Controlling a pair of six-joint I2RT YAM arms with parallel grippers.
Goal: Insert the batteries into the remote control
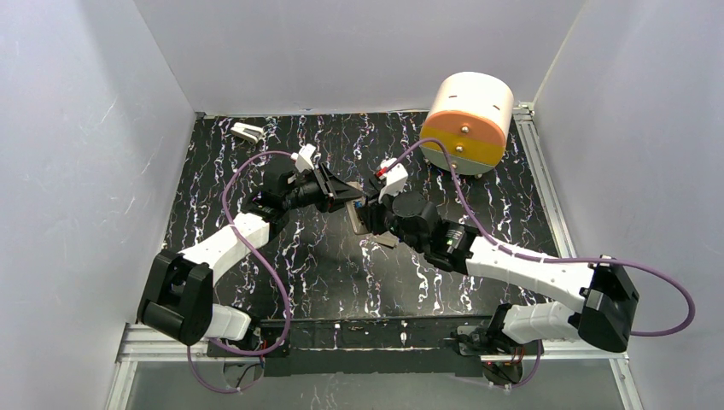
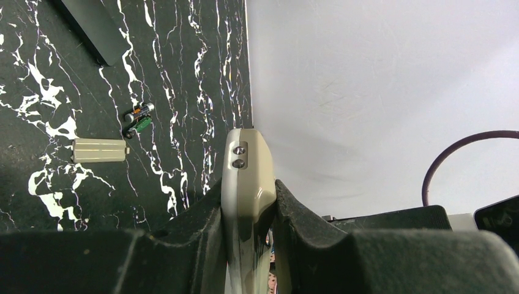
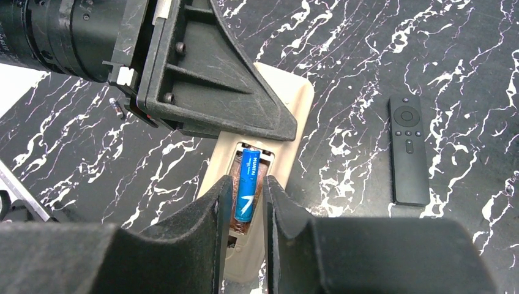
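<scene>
Both arms are reaching inward, their wrists meeting above the middle of the marbled table point(image 1: 282, 273). The left gripper point(image 2: 248, 187) is clamping the remote control point(image 2: 246, 162) edgewise between its fingers. The right gripper point(image 3: 246, 181) is pointing at the remote's open compartment, its jaws standing narrowly apart on either side of a blue battery point(image 3: 247, 174) lying in the bay; whether they are pressing it cannot be told. Two loose batteries point(image 2: 138, 119) are lying together on the table.

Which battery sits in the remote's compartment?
The blue cylindrical battery, lying in the compartment of the cream plastic remote control; the green battery and its silver-and-orange neighbour lie loose on the black marbled table.
</scene>
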